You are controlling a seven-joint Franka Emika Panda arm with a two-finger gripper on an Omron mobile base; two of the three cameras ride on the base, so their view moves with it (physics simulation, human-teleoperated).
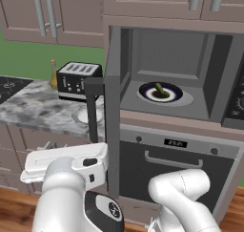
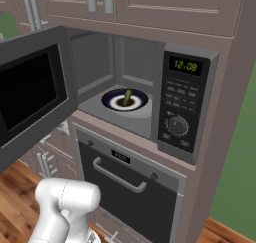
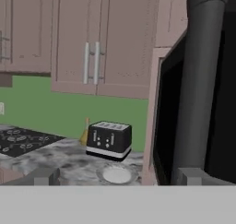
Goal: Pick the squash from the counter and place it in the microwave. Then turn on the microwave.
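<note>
The squash (image 1: 161, 90) (image 2: 127, 97) lies on a dark-rimmed plate (image 1: 174, 96) (image 2: 113, 103) inside the microwave (image 1: 209, 59) (image 2: 182, 104). The microwave door (image 1: 112, 121) (image 2: 30, 92) stands swung wide open to the left, its vertical bar handle (image 1: 91, 111) (image 3: 203, 80) facing outward. My gripper (image 3: 117, 177) is open with nothing between its fingers. It sits low, just left of the open door's outer face, and looks across the counter (image 1: 38, 111) (image 3: 69, 165). Its white hand (image 1: 66, 160) shows below the door handle.
A black toaster (image 1: 78, 79) (image 3: 109, 139), an amber bottle (image 1: 53, 74) (image 3: 85, 132) and a small white dish (image 1: 85, 115) (image 3: 117, 171) stand on the counter. A black cooktop (image 3: 20, 140) lies further left. An oven (image 1: 176, 169) (image 2: 130, 187) sits under the microwave.
</note>
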